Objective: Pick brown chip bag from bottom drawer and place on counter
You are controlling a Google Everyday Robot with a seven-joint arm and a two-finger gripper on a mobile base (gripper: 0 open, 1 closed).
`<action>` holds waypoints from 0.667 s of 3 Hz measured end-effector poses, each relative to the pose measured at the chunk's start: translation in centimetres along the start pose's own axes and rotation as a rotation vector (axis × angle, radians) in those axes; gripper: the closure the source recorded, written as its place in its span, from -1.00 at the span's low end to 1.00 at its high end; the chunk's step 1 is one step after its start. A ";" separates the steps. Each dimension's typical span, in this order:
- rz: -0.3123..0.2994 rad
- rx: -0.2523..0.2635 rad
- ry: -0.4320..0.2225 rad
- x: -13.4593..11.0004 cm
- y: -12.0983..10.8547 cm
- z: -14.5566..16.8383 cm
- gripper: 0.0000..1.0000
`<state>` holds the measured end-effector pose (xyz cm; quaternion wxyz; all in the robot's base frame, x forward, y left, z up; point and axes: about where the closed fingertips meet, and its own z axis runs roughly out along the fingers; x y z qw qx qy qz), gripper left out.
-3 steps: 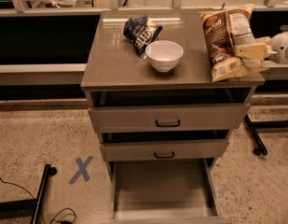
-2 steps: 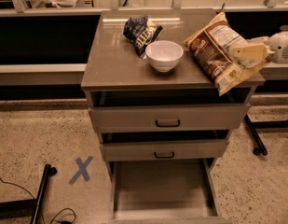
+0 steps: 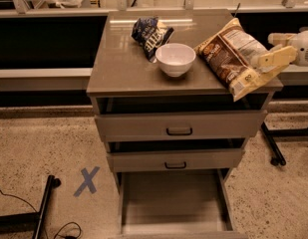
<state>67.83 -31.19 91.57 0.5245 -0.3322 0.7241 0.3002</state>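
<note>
- Camera view – a grey cabinet seen from in front and above, with its glossy grey-brown table (image 3: 123, 66) on top.
- The brown chip bag (image 3: 228, 59) lies slanted across the right part of the table, with its brown side and a white panel facing up.
- Its upper end points towards the back of the table. Its cream-tan lower end sticks out over the front right corner.
- The tool (image 3: 263, 51) comes in from the right edge of the picture, level with the table top, on a white arm (image 3: 305, 46).
- The tool's cream fingers (image 3: 275, 58) are open at the bag's right end – one lies across the tan end, the other shows just above it, beside the white panel.
- A white bowl (image 3: 176, 59) stands upright near the middle of the table, just left of the brown bag. Whether the two touch is hard to say.
- A smaller dark blue chip bag (image 3: 151, 34) lies behind the bowl, towards the back left, close to its rim.
- The top drawer (image 3: 181, 125) and middle drawer (image 3: 176, 159), each with a black handle, are both pulled out slightly.
- The bottom drawer (image 3: 173, 198) is pulled out farthest, and its flat grey floor is in plain sight.
- A blue X (image 3: 87, 180) is marked on the speckled floor left of the cabinet.
- A black bar (image 3: 44, 208) runs across the floor at the lower left.
</note>
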 end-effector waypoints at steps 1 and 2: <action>-0.078 0.001 -0.027 -1.6 0.2 -2.0 -1.00; -0.092 0.003 -0.033 -2.0 0.2 -2.3 -1.00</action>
